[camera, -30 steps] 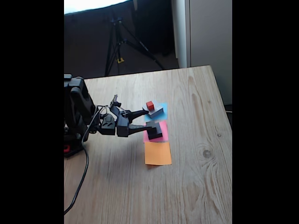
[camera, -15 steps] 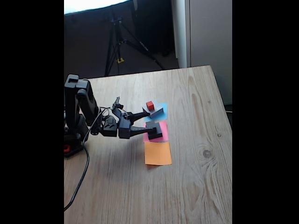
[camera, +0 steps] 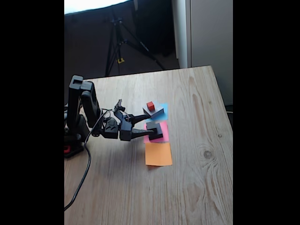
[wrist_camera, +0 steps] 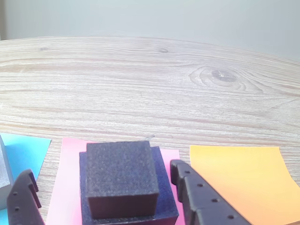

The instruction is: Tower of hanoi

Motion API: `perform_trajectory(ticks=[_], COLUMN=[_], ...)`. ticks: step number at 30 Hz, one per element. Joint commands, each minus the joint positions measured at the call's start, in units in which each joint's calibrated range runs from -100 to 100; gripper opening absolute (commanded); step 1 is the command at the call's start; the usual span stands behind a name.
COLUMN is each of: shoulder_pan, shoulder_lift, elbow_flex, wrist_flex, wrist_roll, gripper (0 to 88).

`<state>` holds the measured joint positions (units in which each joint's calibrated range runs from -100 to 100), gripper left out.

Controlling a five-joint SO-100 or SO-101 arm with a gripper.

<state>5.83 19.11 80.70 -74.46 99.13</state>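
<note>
As the arm reached over the table (camera: pixel 197 154), the gripper (wrist_camera: pixel 105 197) stood wide, 1 finger (wrist_camera: pixel 197 197) to the right of the stacked blocks and the other finger (wrist_camera: pixel 21 201) to their left in the wrist view, touching neither as far as I could see. Between them the small cube (wrist_camera: pixel 121 180) sat on the medium block (wrist_camera: pixel 161 208), and both rested on the pink square (wrist_camera: pixel 65 187). In the fixed view the same gripper (camera: pixel 151 125) hung low at that stack (camera: pixel 158 130).

On the blue square (camera: pixel 163 110) lay the grey block (camera: pixel 153 112), with the red cube (camera: pixel 150 106) on top of it. The orange square (camera: pixel 158 153) was bare.

I judged that the step in hand was the grasp of the small cube, with nothing yet lifted. The next move would call for closing the fingers on the top cube alone, high enough to miss the medium block below, and then a straight lift. Where it should go I could not tell for sure; the orange square seemed the free place.

No container was on the table, 3 paper squares served as places.
</note>
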Motion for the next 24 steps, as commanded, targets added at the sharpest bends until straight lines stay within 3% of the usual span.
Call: perform_trajectory(ticks=[1,24], shoulder_pan=[-0.9,-2.3], shoulder_lift=[0.4,2.2], elbow_flex=[-1.7,-3.1], wrist_flex=[-1.2,0.6], wrist_roll=[0.9,0.9], gripper=[32.3,15.1])
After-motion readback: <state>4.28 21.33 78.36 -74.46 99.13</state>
